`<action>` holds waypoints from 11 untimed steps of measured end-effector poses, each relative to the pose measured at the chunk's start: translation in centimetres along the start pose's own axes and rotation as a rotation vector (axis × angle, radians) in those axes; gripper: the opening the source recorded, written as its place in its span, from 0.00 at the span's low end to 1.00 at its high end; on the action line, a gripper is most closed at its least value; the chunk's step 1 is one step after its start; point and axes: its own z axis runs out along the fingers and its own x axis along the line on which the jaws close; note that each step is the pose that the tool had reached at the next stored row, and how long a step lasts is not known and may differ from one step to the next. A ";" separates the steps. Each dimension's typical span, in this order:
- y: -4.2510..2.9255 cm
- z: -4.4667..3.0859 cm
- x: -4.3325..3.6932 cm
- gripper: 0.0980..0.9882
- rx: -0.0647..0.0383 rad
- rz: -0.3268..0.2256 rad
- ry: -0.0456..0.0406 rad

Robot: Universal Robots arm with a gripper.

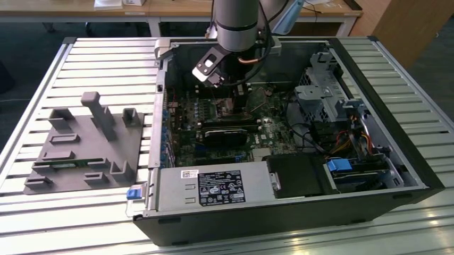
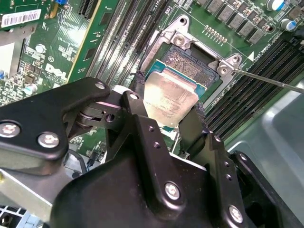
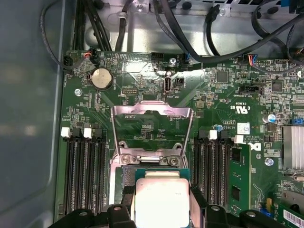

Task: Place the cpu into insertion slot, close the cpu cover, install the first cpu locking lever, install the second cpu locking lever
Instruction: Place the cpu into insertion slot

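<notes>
Exterior view: grey robot arm (image 1: 237, 24) reaches into open black computer case (image 1: 397, 159) on slatted metal worktop (image 1: 106, 58).
Second wrist view: black pincer (image 2: 168, 107) clamps small square silver-topped cpu (image 2: 173, 95) over black-rimmed square insertion slot (image 2: 190, 61); can't tell if seated.
First wrist view: thin silvery frame cpu cover (image 3: 152, 108) open, hinged just beside the slot.

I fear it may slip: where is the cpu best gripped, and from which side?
Two opposite side edges, from above its metal top, as the end effector holds the cpu now: it is thin and flat, so probably only edges offer hold.
</notes>
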 end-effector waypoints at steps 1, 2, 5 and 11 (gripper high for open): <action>-0.01 0.01 0.01 0.49 0.000 0.000 0.0001; -0.02 0.02 0.02 0.49 0.000 0.000 0.0000; -0.04 0.06 0.10 0.49 0.000 0.000 0.0000; -0.10 0.24 0.34 0.49 0.000 0.000 0.0001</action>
